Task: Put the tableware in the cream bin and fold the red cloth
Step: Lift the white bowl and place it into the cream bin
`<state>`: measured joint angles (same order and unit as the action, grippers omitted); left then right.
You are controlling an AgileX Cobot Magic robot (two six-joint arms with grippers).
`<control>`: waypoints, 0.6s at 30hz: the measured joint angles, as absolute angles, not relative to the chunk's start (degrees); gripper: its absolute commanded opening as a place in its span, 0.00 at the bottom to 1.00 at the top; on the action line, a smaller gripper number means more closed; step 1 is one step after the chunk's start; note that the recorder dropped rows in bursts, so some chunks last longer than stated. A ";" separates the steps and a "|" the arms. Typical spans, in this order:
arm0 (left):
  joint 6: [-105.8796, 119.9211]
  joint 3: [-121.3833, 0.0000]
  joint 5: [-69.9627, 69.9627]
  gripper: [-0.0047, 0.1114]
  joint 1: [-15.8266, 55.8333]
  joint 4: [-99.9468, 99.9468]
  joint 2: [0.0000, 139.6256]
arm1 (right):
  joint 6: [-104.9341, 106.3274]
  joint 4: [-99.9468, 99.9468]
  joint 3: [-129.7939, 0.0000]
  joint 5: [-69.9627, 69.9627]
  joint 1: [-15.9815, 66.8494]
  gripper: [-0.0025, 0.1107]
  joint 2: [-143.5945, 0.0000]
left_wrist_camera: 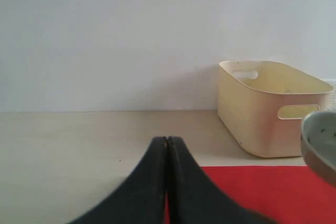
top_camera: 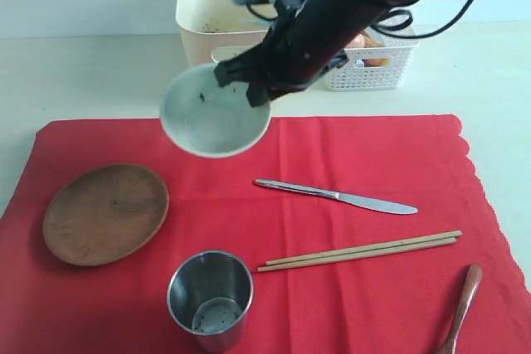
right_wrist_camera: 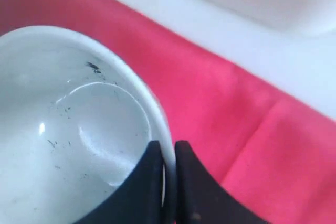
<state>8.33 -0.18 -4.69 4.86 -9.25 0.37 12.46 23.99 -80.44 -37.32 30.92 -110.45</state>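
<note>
A bright red cloth [top_camera: 348,155] lies spread flat over a pale table [top_camera: 83,80], its scalloped edge along the right side. The right arm reaches in from the upper right and across the middle. Its right gripper [right_wrist_camera: 168,148] has its two dark jaws nearly together, pinching the rim of a white bowl [top_camera: 214,118], one jaw inside the rim and one outside. The bowl hangs in the air above the far edge of the cloth, tilted so that its speckled inside faces the viewer. Just behind it stands the tall cream bin [top_camera: 192,43], off the cloth, with a low white lattice basket [top_camera: 373,68] beside it on the right.

Still lying on the cloth: a round brown wooden plate [top_camera: 105,214] at the left, an upright steel cup [top_camera: 210,300] at the near middle, a silver table knife [top_camera: 336,196] in the centre, pale wooden chopsticks [top_camera: 361,250] side by side just nearer than the knife, and a brown wooden spoon [top_camera: 463,308] at the near right corner (partly cut off by the picture edge).

The left gripper [left_wrist_camera: 167,140] has its jaws pressed fully together with nothing between them, facing the cream bin from over the bare table
</note>
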 measured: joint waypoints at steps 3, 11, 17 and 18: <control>8.33 -0.18 -4.69 0.06 4.86 -9.25 0.37 | 13.12 24.47 -80.44 -33.53 29.56 0.02 -106.91; 8.33 -0.18 -4.69 0.06 4.86 -9.25 0.37 | 13.47 24.59 -84.45 -20.58 28.07 0.02 -106.24; 8.33 -0.18 -4.69 0.06 4.86 -9.25 0.37 | 12.21 24.85 -91.09 -15.74 27.62 0.02 -112.22; 8.33 -0.18 -4.69 0.06 4.86 -9.25 0.37 | 11.59 24.94 -92.12 -15.11 27.51 0.02 -113.47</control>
